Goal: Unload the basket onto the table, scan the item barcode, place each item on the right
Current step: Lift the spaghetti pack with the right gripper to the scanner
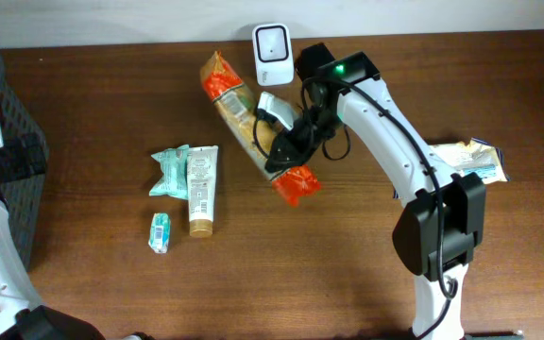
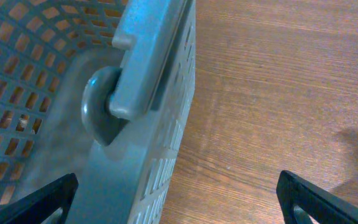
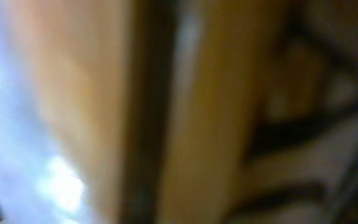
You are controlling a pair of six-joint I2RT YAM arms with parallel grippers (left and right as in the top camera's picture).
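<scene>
Pressed hard against the right wrist lens: long yellow-and-orange snack packet [image 3: 204,112], nothing but blur, no print or barcode readable. From overhead, held slantwise over the brown wooden table [image 1: 111,293], running 11 o'clock to 5 o'clock, upper end just beside the white box-shaped barcode scanner [image 1: 271,42] at the table's 12 o'clock edge. Gripped along its lower half by the right gripper [image 1: 283,151], clenched narrow on the wrapper. Cannot tell whether lifted or resting on the wood.

Around it, towards 9 o'clock and well apart: cream toothpaste tube [image 1: 201,192], with a crumpled teal sachet [image 1: 170,171] just beside it on the far side. Near the tube's lower end, a small teal-and-white item [image 1: 161,232], too small to name. Out at 3 o'clock, partly hidden behind the right arm: silvery foil pouch [image 1: 475,159].

Only in the left wrist view: close lattice wall and handle pivot of the dark grey plastic basket [image 2: 148,106], filling the left half. Over its rim and the bare wood hangs the left gripper [image 2: 179,202], released, black fingertips [image 2: 48,199] spread to both lower corners. Overhead gives just the basket at the 9 o'clock edge.
</scene>
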